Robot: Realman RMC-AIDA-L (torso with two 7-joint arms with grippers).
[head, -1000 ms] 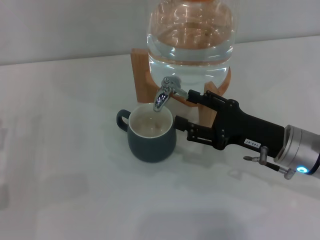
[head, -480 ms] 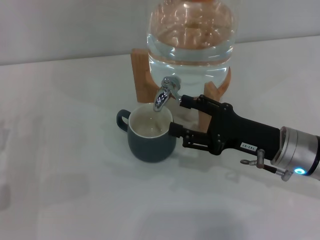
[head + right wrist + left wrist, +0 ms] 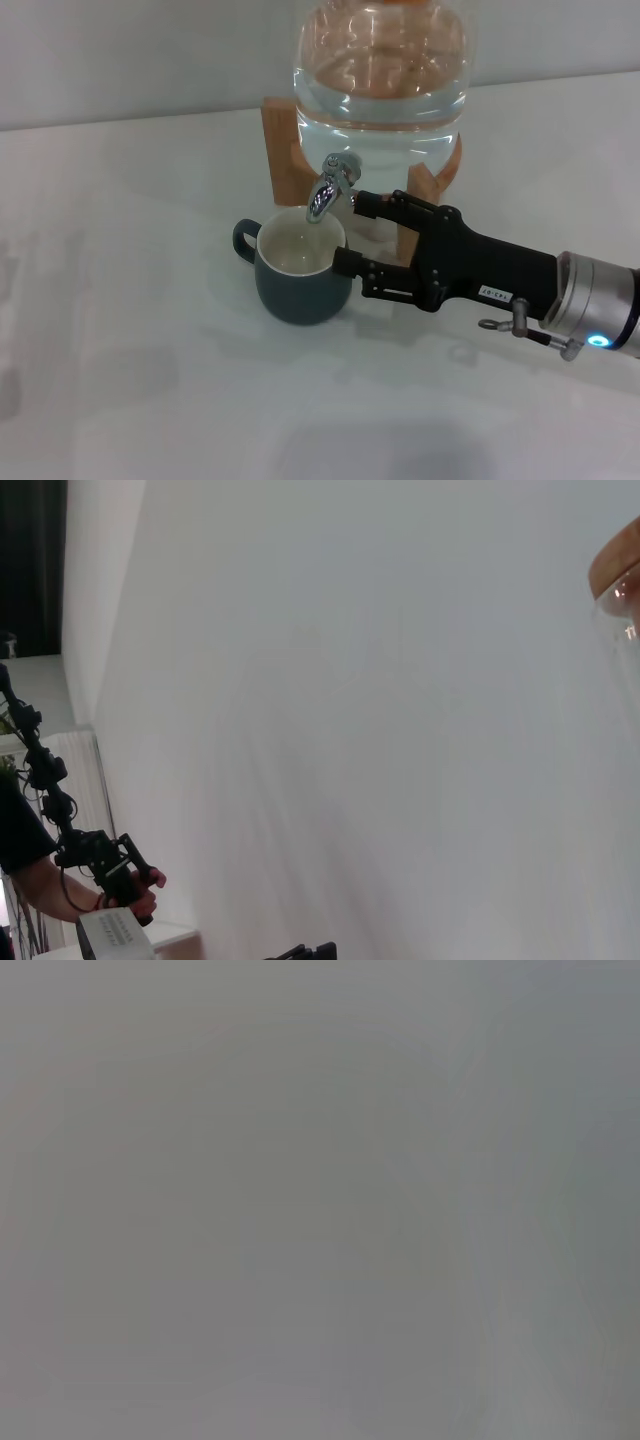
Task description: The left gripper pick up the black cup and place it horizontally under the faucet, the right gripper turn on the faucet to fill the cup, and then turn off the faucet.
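Reaching in from the near right over the white counter: the right tool, fingers spread apart, upper finger at the faucet, lower finger above the right edge of the black cup. Upright on the counter under the spout, handle to the left. Farther back, a water-filled glass jar on a wooden stand. Left tool out of sight.

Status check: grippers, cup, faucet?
Right gripper open at faucet. Left gripper out of view. Black cup upright under spout. Nothing in the way.
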